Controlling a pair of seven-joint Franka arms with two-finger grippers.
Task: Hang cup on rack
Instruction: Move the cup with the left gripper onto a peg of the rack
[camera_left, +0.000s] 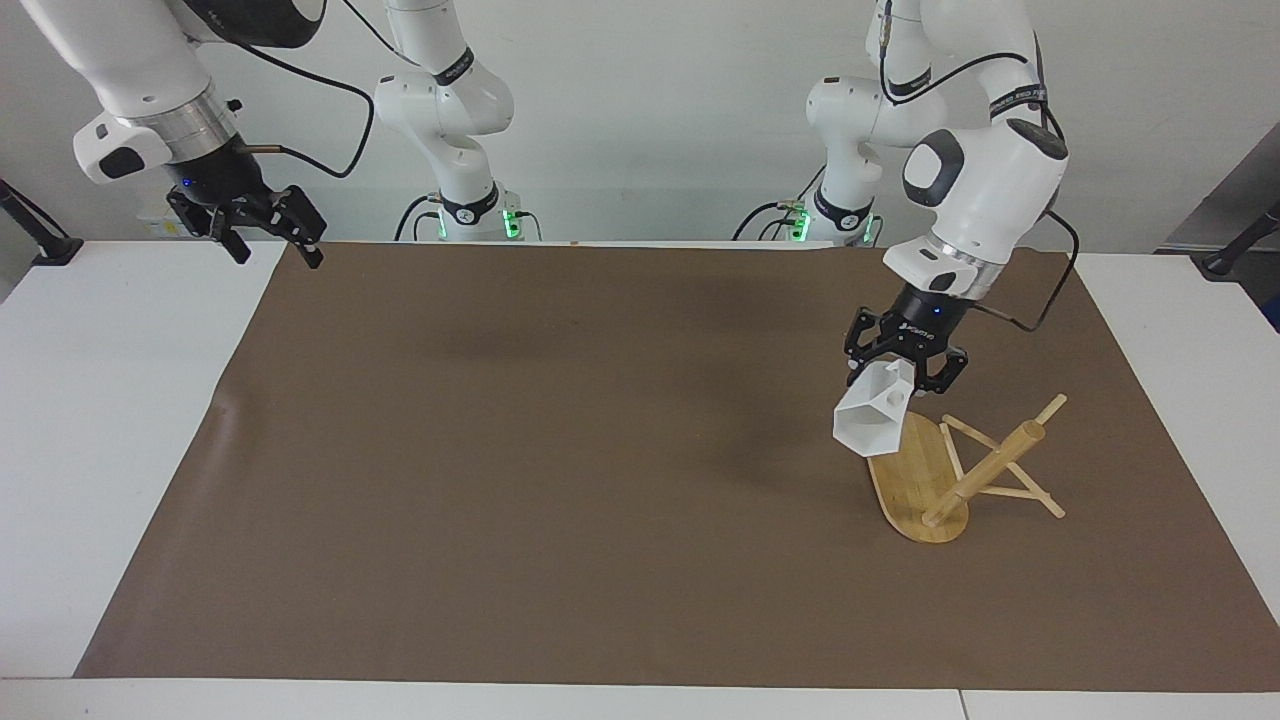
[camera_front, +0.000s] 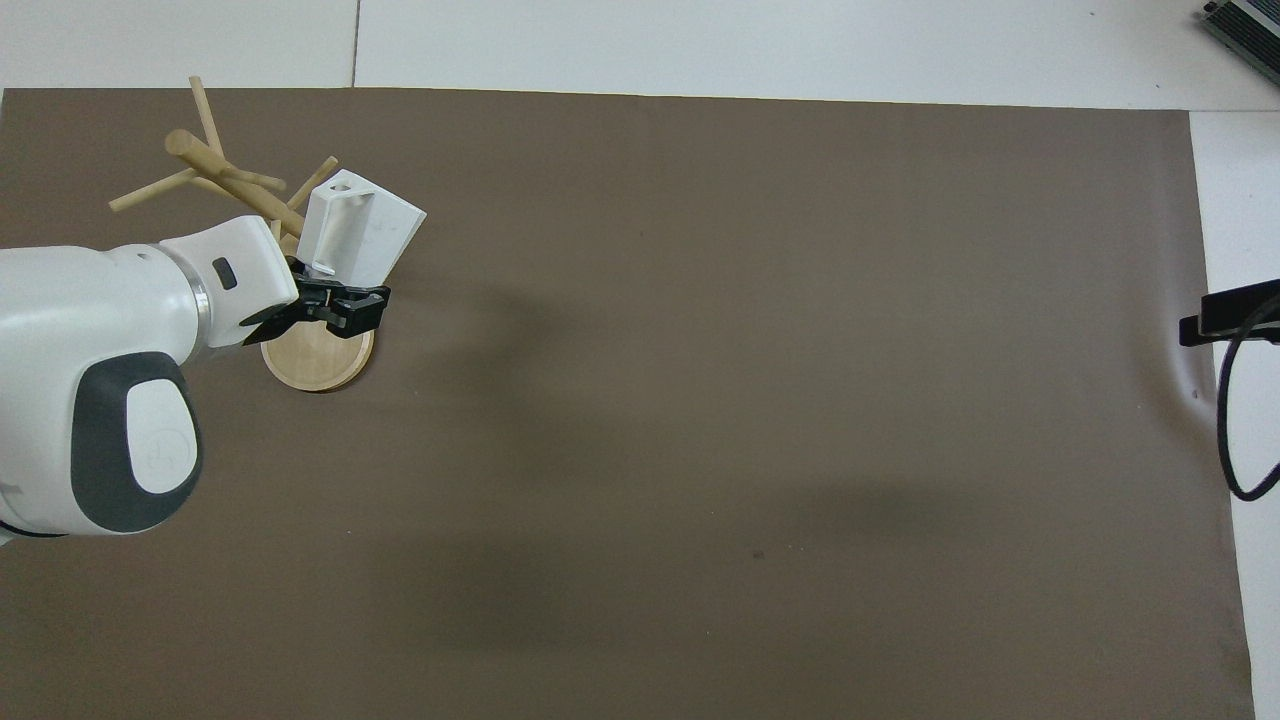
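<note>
Left hand (camera_left: 905, 381) pinches cup (camera_left: 872, 420) near handle over rack (camera_left: 935, 475); looks light, rigid, prob slippery. Right hand (camera_left: 262, 228) spread, waiting.

Tilted white cup (camera_left: 868, 425) over bamboo rack (camera_left: 925, 490) base

rack (camera_front: 318, 362) base: partly hidden by left claw (camera_front: 335, 300) | right claw (camera_front: 1225, 315): cut off at overhead edge
</note>
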